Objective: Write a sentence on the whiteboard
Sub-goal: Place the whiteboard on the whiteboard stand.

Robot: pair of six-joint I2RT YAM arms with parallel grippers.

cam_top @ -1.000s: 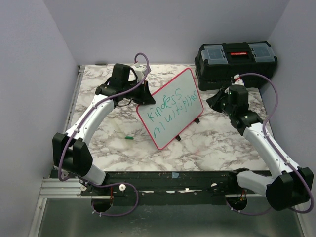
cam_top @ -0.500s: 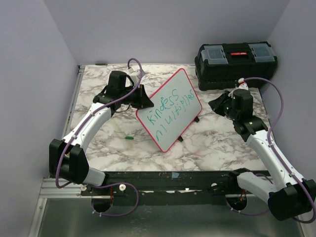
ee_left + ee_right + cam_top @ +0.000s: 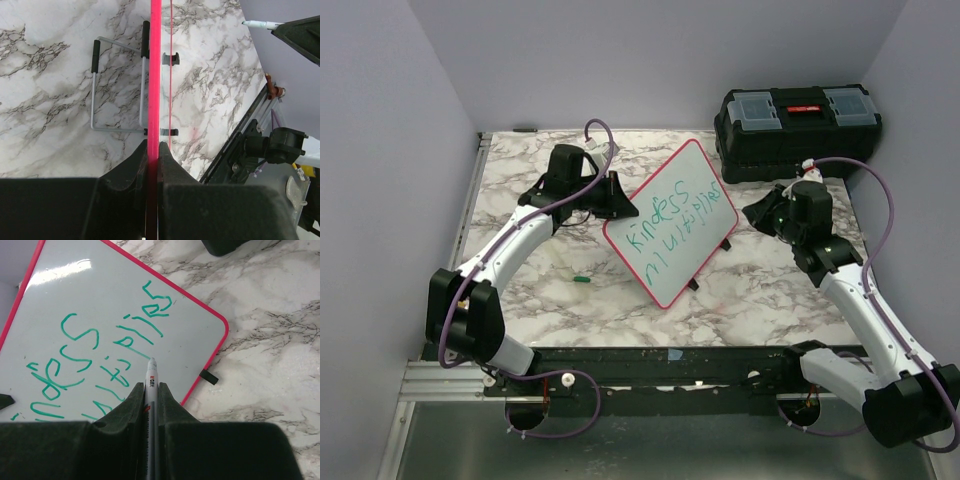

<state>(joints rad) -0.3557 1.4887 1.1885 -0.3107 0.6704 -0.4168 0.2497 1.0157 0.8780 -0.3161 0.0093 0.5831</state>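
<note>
The whiteboard (image 3: pixel 670 225), white with a red-pink rim, stands tilted at the middle of the marble table. My left gripper (image 3: pixel 618 208) is shut on its left rim, which shows edge-on as a red line (image 3: pixel 155 75) between the jaws (image 3: pixel 152 150). The sentence (image 3: pixel 100 345) is green lettering in two lines, also visible from above (image 3: pixel 675 222). To the right of the board, my right gripper (image 3: pixel 151 390) is shut on a white marker (image 3: pixel 151 375). The marker tip points at the end of the lower line and hangs clear of the board face.
A black toolbox (image 3: pixel 798 120) sits at the back right corner. A small green cap (image 3: pixel 581 280) lies on the table left of the board. The board's wire stand (image 3: pixel 120 85) folds out behind it. Purple walls close the table on three sides.
The left arm has swung the whiteboard slightly, shifting its lower corner to the right. The right arm moved only a little with the marker.
</note>
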